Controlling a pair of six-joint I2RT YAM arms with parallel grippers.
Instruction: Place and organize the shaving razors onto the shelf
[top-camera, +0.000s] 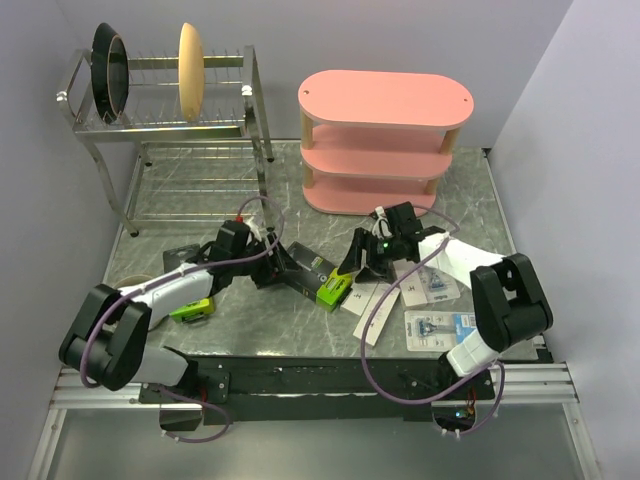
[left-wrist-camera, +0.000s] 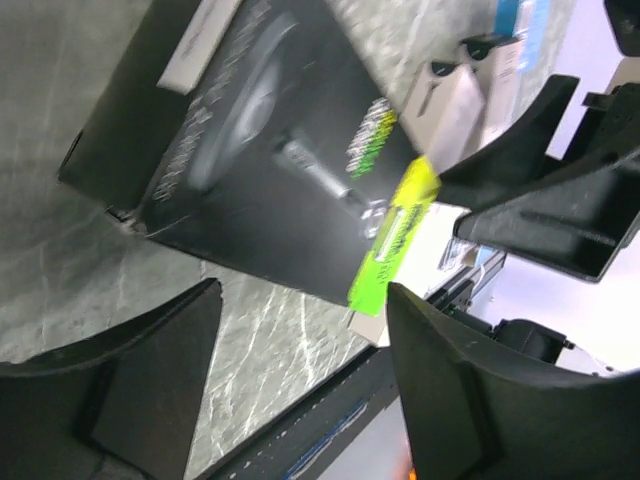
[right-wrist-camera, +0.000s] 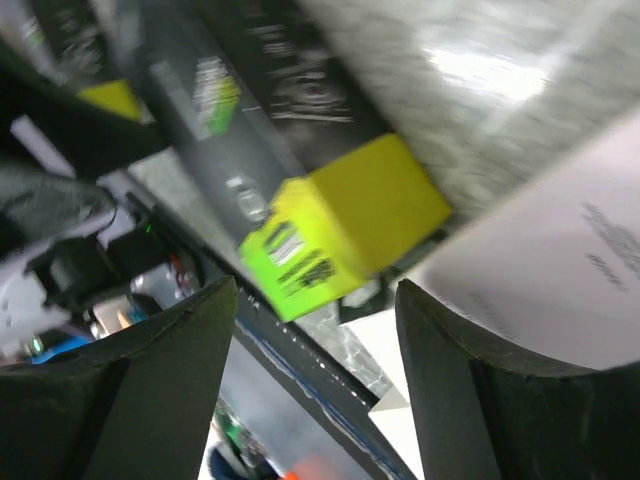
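Black-and-lime box lies mid-frame on table, blurred in both wrist views. Left gripper fingers apart, nothing btwn; right gripper same. Second lime box lower left, half hidden under left arm. Shelf upper right, well apart.

The overhead view is evenly lit and sharp, with soft shadows cast beneath the boards of the pink three-tier oval shelf. Both wrist views are smeared by motion blur; in the right one, glare is seen on the grey marbled tabletop at one o'clock.
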